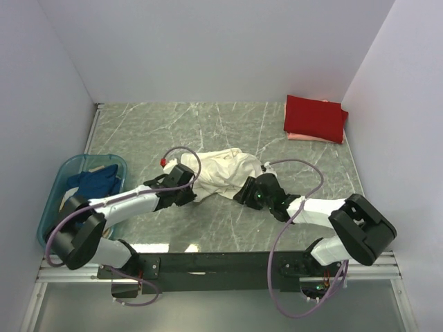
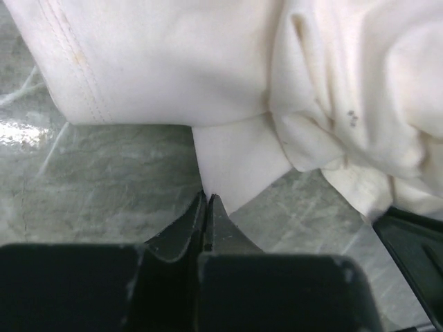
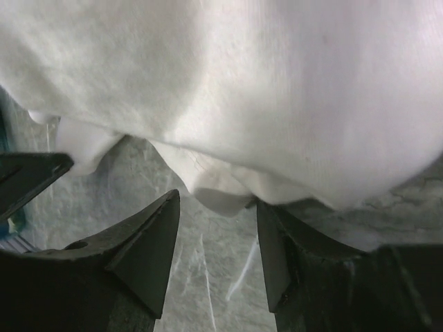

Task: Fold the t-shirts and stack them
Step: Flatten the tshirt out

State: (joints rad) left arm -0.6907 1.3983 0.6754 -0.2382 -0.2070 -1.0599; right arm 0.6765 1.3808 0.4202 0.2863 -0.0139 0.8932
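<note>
A crumpled cream-white t-shirt point(image 1: 221, 173) lies mid-table between both arms. My left gripper point(image 1: 194, 192) sits at its left edge. In the left wrist view that gripper point(image 2: 208, 198) is shut, its tips pinching a small flap of the white cloth point(image 2: 235, 162) low over the marble. My right gripper point(image 1: 243, 190) is at the shirt's near right edge. Seen from its wrist, it point(image 3: 216, 200) stands open, with a hanging fold of the shirt point(image 3: 221, 197) just above and between the fingertips. A folded red t-shirt point(image 1: 315, 116) rests on a pale pink one point(image 1: 304, 136) at the back right.
A teal plastic basket point(image 1: 69, 166) stands at the left edge with dark blue cloth point(image 1: 93, 183) inside. White walls close in the table on three sides. The right gripper's black finger point(image 2: 408, 235) shows at the lower right of the left wrist view.
</note>
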